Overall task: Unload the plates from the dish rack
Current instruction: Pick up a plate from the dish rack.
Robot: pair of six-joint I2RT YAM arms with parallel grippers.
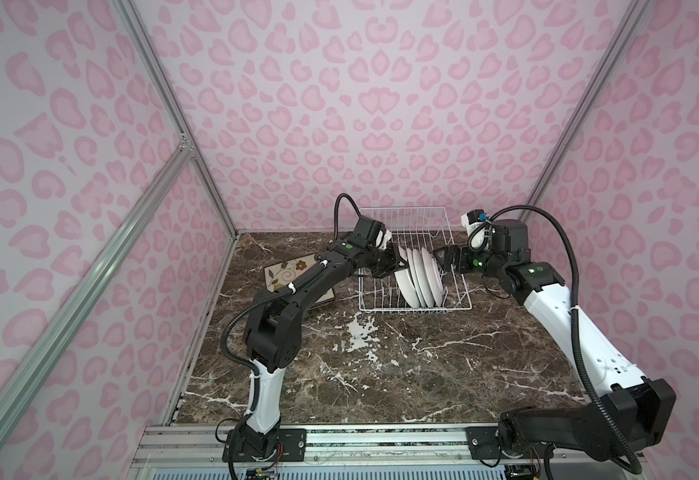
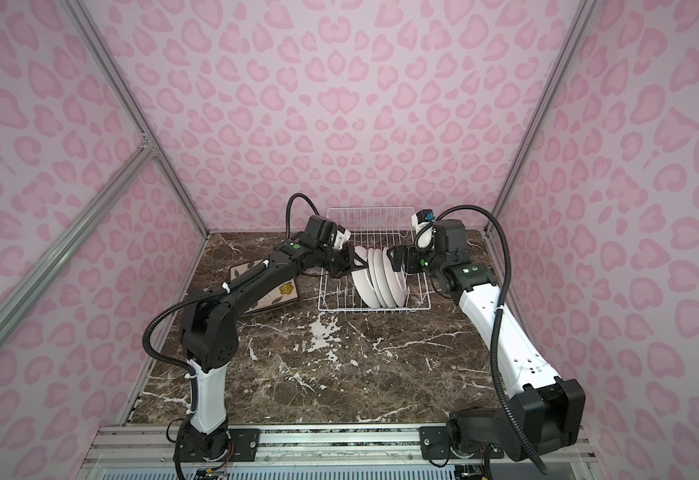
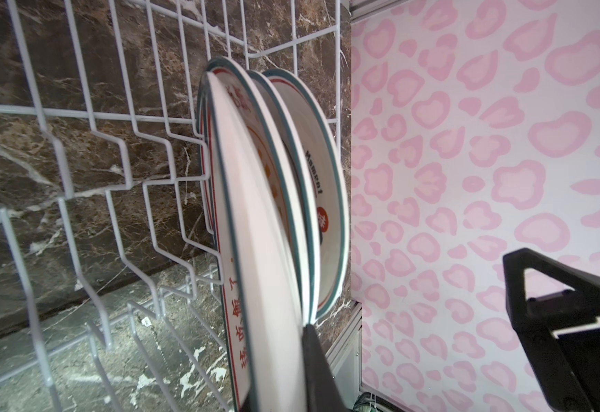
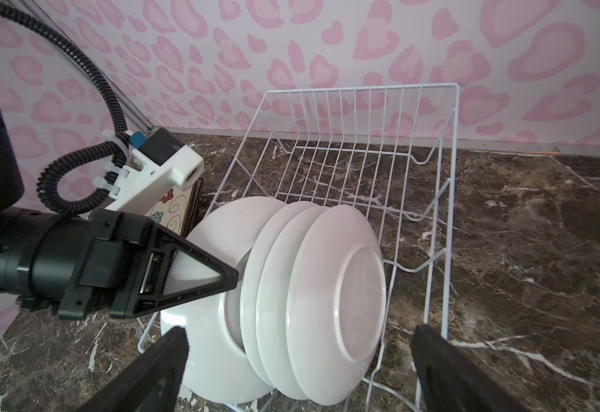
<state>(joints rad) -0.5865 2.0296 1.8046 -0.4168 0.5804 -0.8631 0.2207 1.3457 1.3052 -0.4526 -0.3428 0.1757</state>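
Plates (image 1: 420,276), four round white ones, stand on edge in a tight row at the six-o'clock end of the dish rack (image 1: 406,222), which sits toward twelve o'clock on the table (image 1: 381,374). My left hand (image 1: 399,262) reaches in from nine o'clock and is pinched on the rim of the row's nine-o'clock end plate (image 4: 205,342). I see one finger (image 4: 227,277) lying across its back; the other is hidden behind it. My right hand (image 4: 300,333) hovers at the row's three-o'clock side, spread wide and holding nothing, its fingers running off the frame edge in its wrist view. Printed faces show at a slant from the left wrist, some lettering clear enough to read. Square plates (image 1: 283,270) lie flat at nine o'clock of the rack; the left arm (image 1: 318,278) covers much of them, so I cannot count them. A black triangular piece (image 3: 559,321) is cut off in the left wrist view; it is a finger of my right hand.
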